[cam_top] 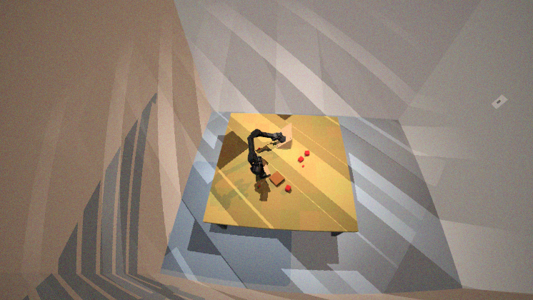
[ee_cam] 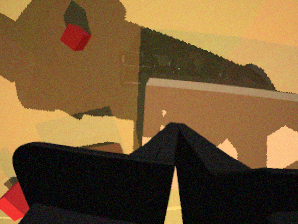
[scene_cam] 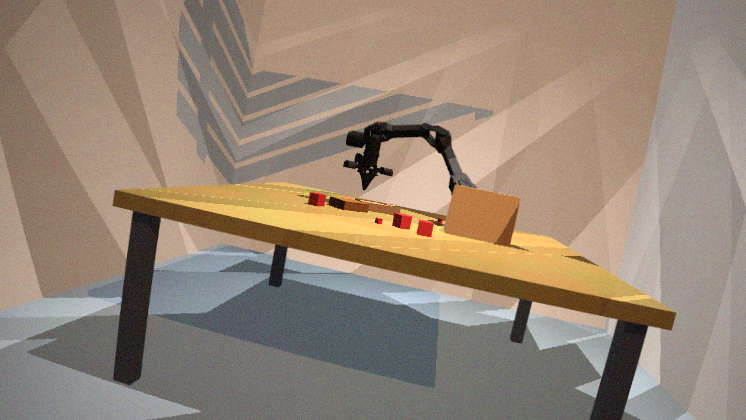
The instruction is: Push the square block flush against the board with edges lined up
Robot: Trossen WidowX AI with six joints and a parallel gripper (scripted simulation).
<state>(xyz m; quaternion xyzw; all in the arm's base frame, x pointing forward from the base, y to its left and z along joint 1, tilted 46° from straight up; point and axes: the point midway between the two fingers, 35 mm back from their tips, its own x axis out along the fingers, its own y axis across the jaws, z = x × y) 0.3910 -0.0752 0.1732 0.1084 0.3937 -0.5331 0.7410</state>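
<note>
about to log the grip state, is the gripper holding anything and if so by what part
Nothing is held: the gripper is shut on itself, its fingertips meeting above the table.

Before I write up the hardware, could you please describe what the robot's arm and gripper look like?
The arm is black or very dark grey, with slim links and bulkier joints. The gripper has matte black fingers tapering to points. No markings or cables are discernible.
</note>
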